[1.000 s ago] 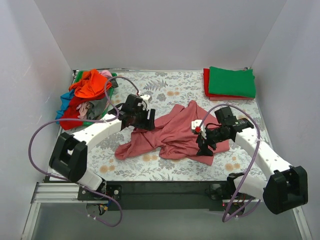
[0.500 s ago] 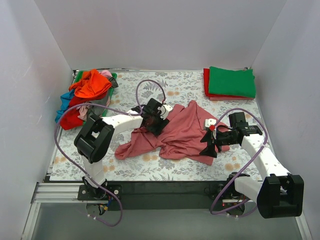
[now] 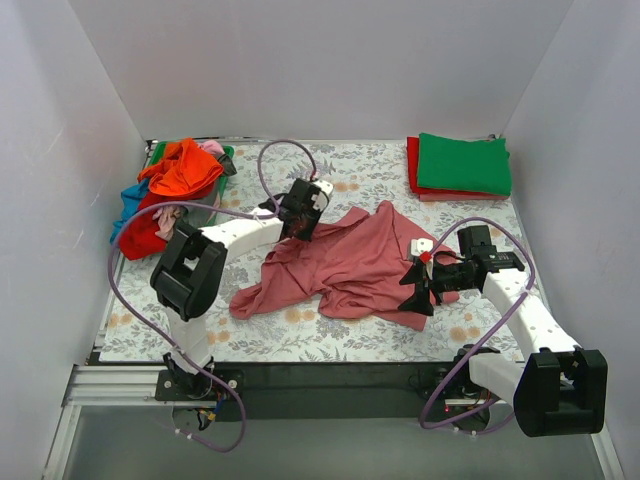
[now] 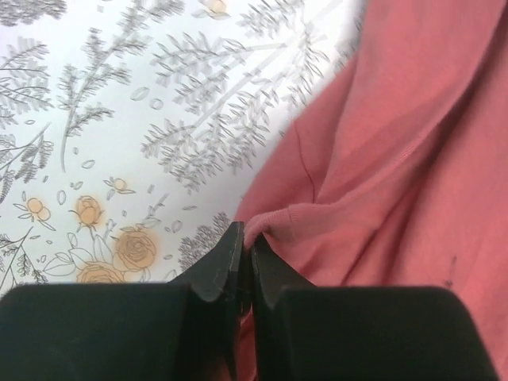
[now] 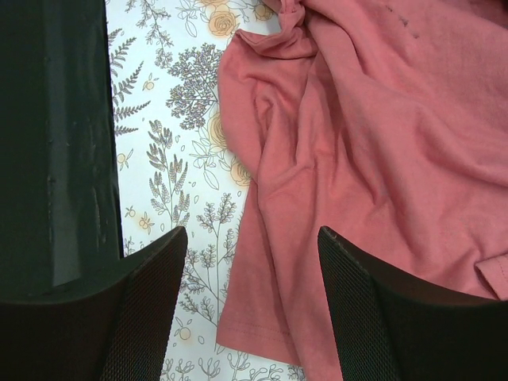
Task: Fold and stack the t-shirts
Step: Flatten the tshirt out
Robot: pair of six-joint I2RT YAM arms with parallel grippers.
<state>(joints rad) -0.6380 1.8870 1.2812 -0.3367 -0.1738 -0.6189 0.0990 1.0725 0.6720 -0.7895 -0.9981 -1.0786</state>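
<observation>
A crumpled dusty-rose t-shirt (image 3: 345,265) lies in the middle of the floral cover. My left gripper (image 3: 298,228) sits at its upper left edge, shut on a fold of the fabric hem (image 4: 274,225). My right gripper (image 3: 417,292) hovers over the shirt's lower right corner (image 5: 294,333), open, with nothing between its fingers. A folded green t-shirt (image 3: 463,163) rests on a folded red one (image 3: 414,170) at the back right. A heap of unfolded t-shirts (image 3: 172,190) in orange, red, blue, grey and pink lies at the back left.
White walls close in the table on three sides. The black rail (image 3: 330,377) with both arm bases runs along the near edge. The left arm's purple cable (image 3: 285,150) loops above the cover behind the shirt.
My left gripper moved toward the back, to the shirt's upper edge, and shut on the fabric. The right arm stayed where it was half a second ago.
</observation>
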